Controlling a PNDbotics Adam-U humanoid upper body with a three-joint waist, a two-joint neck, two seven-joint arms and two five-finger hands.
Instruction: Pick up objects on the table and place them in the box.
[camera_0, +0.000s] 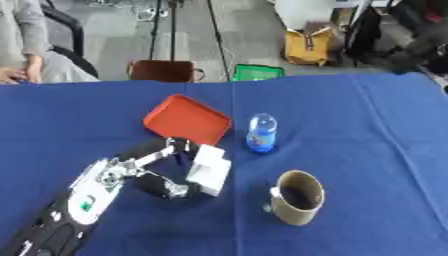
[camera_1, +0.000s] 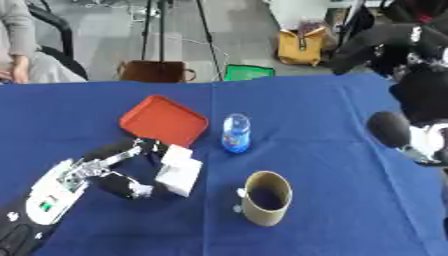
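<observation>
A white block (camera_0: 210, 171) lies on the blue tablecloth, just in front of the red tray (camera_0: 186, 119). My left hand (camera_0: 131, 172) comes in from the lower left; its fingers (camera_0: 166, 150) reach along the block's far left corner and its thumb (camera_0: 171, 190) curls against the near left corner, without gripping it. A small blue bottle (camera_0: 261, 132) stands upright to the right of the tray. An olive mug (camera_0: 297, 197) with a dark inside stands near the front. My right arm (camera_1: 420, 107) shows at the right edge of the right eye view, well away from these things.
The blue table (camera_0: 367, 120) stretches wide to the right of the bottle and mug. Beyond its far edge are a brown bag (camera_0: 162, 71), a green item (camera_0: 256, 72) and a yellow bag (camera_0: 308, 47) on the floor. A seated person (camera_0: 22, 45) is at the far left.
</observation>
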